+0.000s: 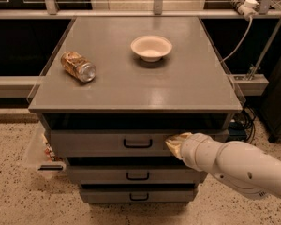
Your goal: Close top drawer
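The top drawer (93, 143) of the grey cabinet (131, 86) is the widest one, with a black loop handle (137, 143) at its centre. It stands only slightly out under the cabinet top. My gripper (173, 143) comes in from the lower right on a thick white arm (234, 165). Its yellowish tip rests against the drawer front just right of the handle.
A lying can (77, 66) and a white bowl (151, 47) sit on the cabinet top. Two narrower drawers (136, 175) lie below. A clear bin (41, 153) stands at the cabinet's left, cables and a rail at the right.
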You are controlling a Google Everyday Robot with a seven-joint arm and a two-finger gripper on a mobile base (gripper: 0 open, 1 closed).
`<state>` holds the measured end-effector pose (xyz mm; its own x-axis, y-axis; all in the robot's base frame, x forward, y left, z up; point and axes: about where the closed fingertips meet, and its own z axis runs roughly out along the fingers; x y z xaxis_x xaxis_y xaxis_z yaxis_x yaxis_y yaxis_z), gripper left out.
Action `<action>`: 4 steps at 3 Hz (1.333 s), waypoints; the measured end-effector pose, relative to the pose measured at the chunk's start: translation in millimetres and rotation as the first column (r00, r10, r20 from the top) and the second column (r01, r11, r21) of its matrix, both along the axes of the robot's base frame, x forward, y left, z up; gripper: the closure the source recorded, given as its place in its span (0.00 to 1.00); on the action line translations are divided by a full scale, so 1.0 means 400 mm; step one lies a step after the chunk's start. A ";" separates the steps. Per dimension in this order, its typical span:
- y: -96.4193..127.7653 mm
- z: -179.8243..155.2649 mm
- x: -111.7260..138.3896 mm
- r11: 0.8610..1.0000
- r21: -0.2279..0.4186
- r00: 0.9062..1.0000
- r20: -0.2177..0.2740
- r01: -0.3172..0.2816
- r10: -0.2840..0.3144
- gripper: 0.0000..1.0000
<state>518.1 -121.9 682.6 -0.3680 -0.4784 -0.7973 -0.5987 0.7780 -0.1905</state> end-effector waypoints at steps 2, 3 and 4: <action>-0.178 0.002 -0.140 0.990 -0.093 0.990 -0.079 0.108 -0.115 1.00; -0.239 0.012 -0.167 0.982 -0.110 0.983 -0.080 0.156 -0.165 0.84; -0.239 0.012 -0.167 0.982 -0.110 0.983 -0.080 0.155 -0.165 0.61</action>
